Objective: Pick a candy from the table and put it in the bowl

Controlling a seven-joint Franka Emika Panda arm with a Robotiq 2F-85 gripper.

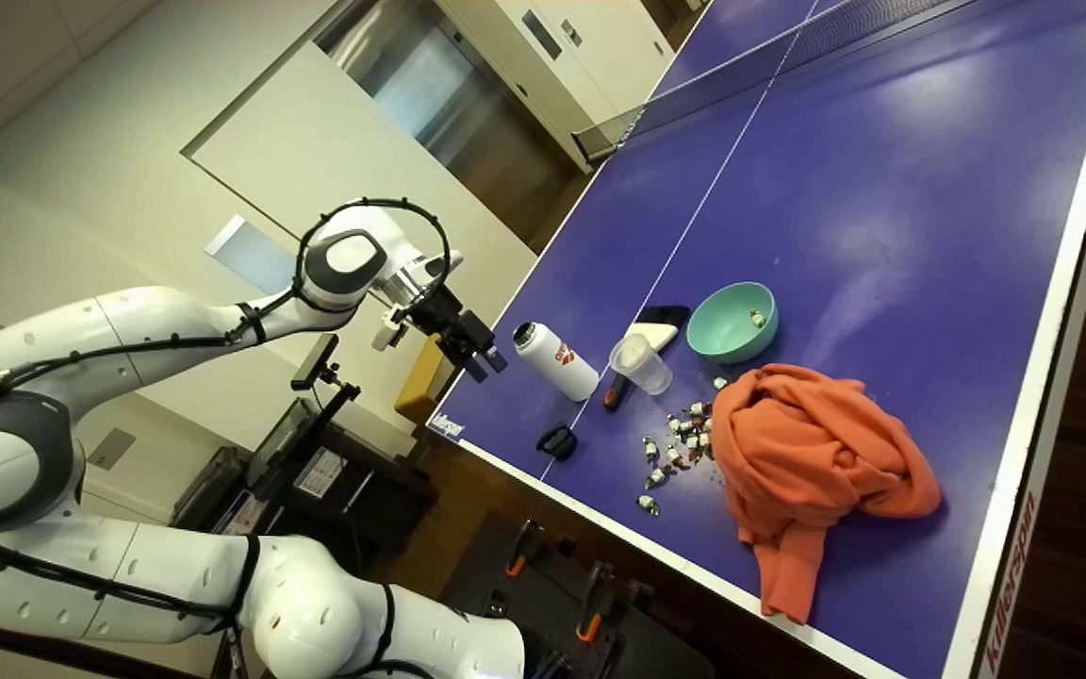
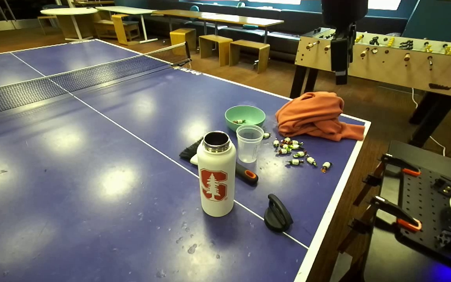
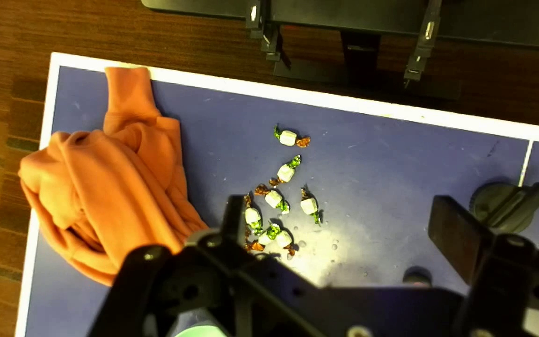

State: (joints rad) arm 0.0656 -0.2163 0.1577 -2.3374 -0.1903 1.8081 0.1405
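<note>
Several wrapped candies with white middles and green and brown ends lie loose on the purple table in all views. One candy (image 3: 288, 138) lies nearest the table's white edge, and another (image 3: 309, 206) lies right of the cluster. The green bowl (image 1: 722, 325) stands behind the candies with a candy (image 1: 758, 319) inside. The bowl also shows in an exterior view (image 2: 251, 113), and only a sliver of it shows in the wrist view (image 3: 201, 331). My gripper (image 3: 339, 210) is open and empty, high above the table; it also shows in both exterior views (image 1: 486, 366) (image 2: 342, 76).
An orange cloth (image 1: 812, 453) lies beside the candies and bowl. A white bottle (image 2: 217, 196), a see-through cup (image 2: 249, 147), a brush (image 1: 658, 332) and a black lid (image 2: 278, 215) stand or lie nearby. The net (image 1: 788, 57) crosses the table farther off.
</note>
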